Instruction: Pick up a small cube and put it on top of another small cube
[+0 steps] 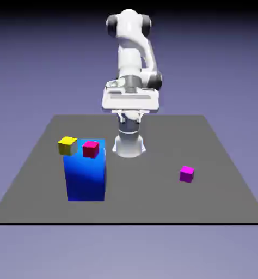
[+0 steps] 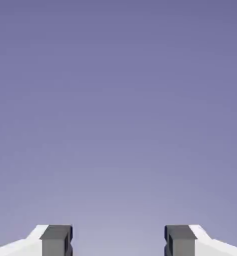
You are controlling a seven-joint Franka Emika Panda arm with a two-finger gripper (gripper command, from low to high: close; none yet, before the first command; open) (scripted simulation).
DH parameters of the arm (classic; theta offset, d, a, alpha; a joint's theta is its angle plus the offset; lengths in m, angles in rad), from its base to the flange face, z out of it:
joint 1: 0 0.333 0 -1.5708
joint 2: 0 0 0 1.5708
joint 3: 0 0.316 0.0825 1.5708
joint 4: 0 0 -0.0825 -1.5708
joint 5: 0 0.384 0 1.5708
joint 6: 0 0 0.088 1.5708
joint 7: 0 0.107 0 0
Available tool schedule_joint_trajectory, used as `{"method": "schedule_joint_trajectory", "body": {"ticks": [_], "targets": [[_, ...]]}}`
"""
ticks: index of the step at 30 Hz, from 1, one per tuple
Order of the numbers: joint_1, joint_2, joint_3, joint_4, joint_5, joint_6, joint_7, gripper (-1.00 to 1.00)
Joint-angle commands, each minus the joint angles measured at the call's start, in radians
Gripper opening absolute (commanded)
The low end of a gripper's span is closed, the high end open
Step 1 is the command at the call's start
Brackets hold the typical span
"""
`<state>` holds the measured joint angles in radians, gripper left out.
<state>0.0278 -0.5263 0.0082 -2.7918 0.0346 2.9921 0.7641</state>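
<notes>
- We are looking at the magenta cube point(image 1: 186, 174) sitting alone on the grey table point(image 1: 153, 201), towards the exterior view's right, well apart from everything else.
- We are judging it to be light, rigid and plain-faced: small enough to fit between the fingers, with flat sides that should take a squeeze without giving.
- We are reckoning the best hold is across two opposite vertical faces, about mid-height, fingers square to them so it is not twisting out.
- The red cube point(image 1: 90, 148) is resting on top of the tall blue block point(image 1: 86, 174), with the yellow cube point(image 1: 67, 145) just beside it, so the landing spot is raised and a bit crowded.
- The gripper point(image 2: 118, 241) is standing parted with nothing between the fingertips point(image 2: 56, 240); the hand view is showing only blank backdrop.
- So the magenta cube is nowhere near the jaws: the hand is hanging high by the robot's base, aimed away from the table, and we are expecting a long reach down towards that cube.
</notes>
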Motion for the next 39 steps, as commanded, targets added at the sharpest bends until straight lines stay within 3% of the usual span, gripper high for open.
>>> {"method": "schedule_joint_trajectory", "body": {"ticks": [1, 23, 28, 29, 34, 39], "targets": [[0.013, 0.036, 0.007, 0.015, 0.029, -0.037, 0.019, 0.00], [0.301, 0.834, 0.157, 0.348, 0.660, -0.857, 0.439, 0.00], [0.339, 0.971, 0.201, 0.335, 0.757, -0.706, 0.368, 0.00], [0.339, 0.971, 0.201, 0.335, 0.757, -0.706, 0.368, -1.00], [0.299, 0.833, 0.152, 0.355, 0.651, -0.866, 0.432, -1.00], [0.239, 0.806, 0.037, 0.516, 0.436, -1.083, 0.246, -1.00]]}}
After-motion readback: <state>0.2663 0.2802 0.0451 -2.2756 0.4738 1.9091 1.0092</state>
